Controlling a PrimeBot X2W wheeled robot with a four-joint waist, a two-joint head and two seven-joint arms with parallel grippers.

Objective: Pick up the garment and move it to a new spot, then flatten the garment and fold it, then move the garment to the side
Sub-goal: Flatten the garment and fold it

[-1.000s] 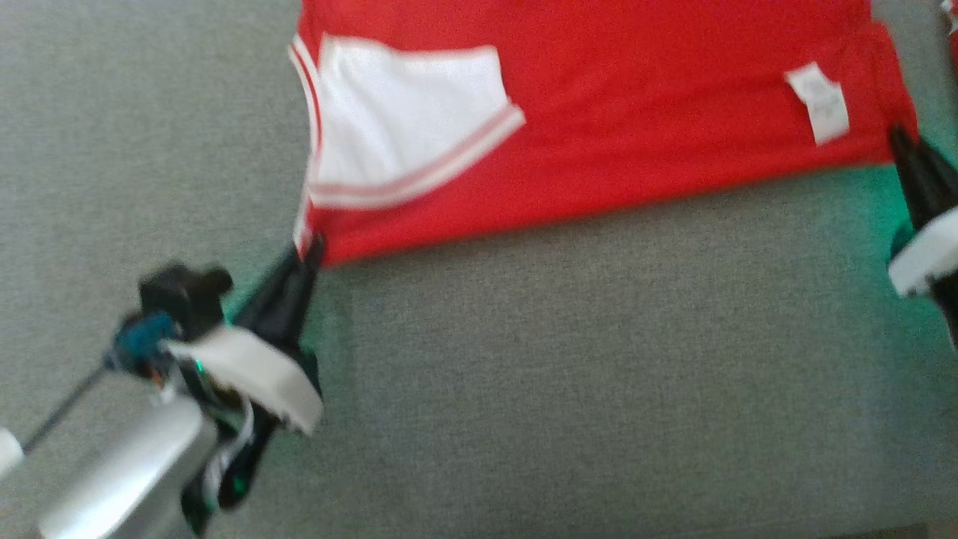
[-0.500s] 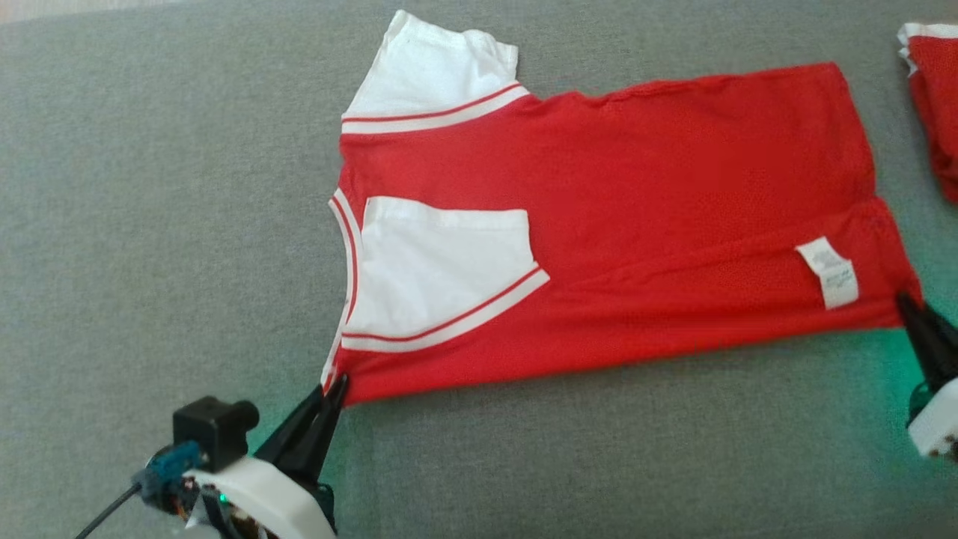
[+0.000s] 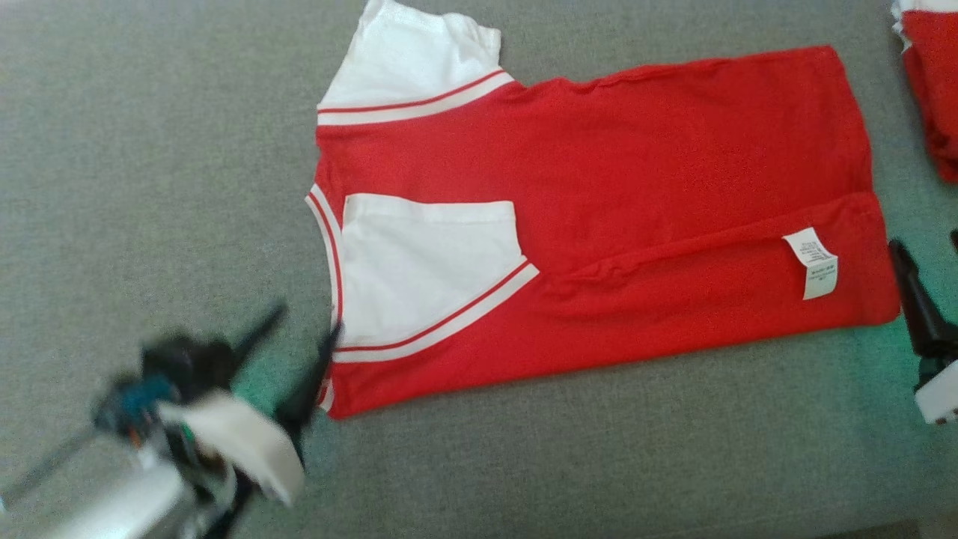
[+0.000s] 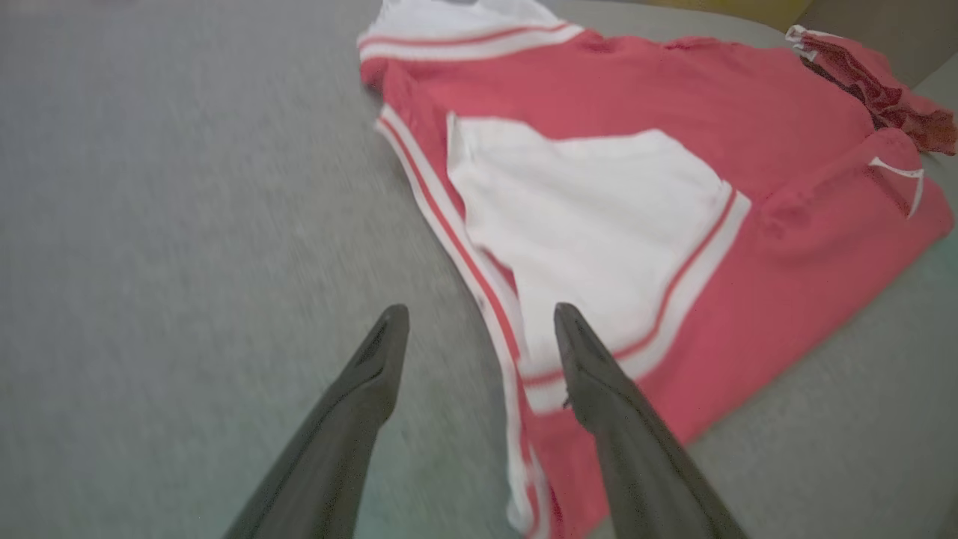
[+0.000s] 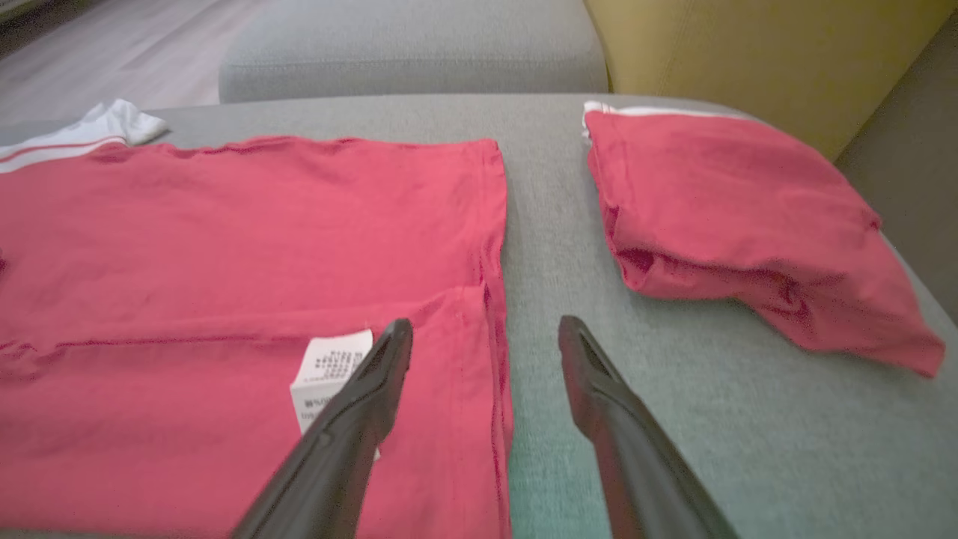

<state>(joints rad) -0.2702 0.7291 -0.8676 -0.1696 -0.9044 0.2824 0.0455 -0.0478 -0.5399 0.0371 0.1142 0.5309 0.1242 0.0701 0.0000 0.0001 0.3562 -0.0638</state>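
Note:
The garment (image 3: pixel 636 165) is a red shirt with white sleeves, lying flat on the grey cushion (image 3: pixel 561 464) with its near strip folded over; a white label (image 3: pixel 810 262) faces up. My left gripper (image 3: pixel 308 318) stands open at the collar-side near corner, blurred, one finger over the striped edge. In the left wrist view the open gripper (image 4: pixel 479 311) straddles the striped hem of the garment (image 4: pixel 748 97). My right gripper (image 3: pixel 926 239) is open just off the garment's right near corner. In the right wrist view the gripper (image 5: pixel 485 323) spans the edge of the garment (image 5: pixel 224 224) beside the label (image 5: pixel 329 359).
A second red garment (image 5: pixel 718 202), folded, lies on the cushion right of the shirt, also at the head view's top right (image 3: pixel 932 90). A yellow backrest (image 5: pixel 748 45) rises behind it. Bare grey cushion stretches left and in front of the shirt.
Both grippers have opened and let go of the garment's near corners, which now lie on the cushion. The left gripper is moving back; the head camera has shifted.

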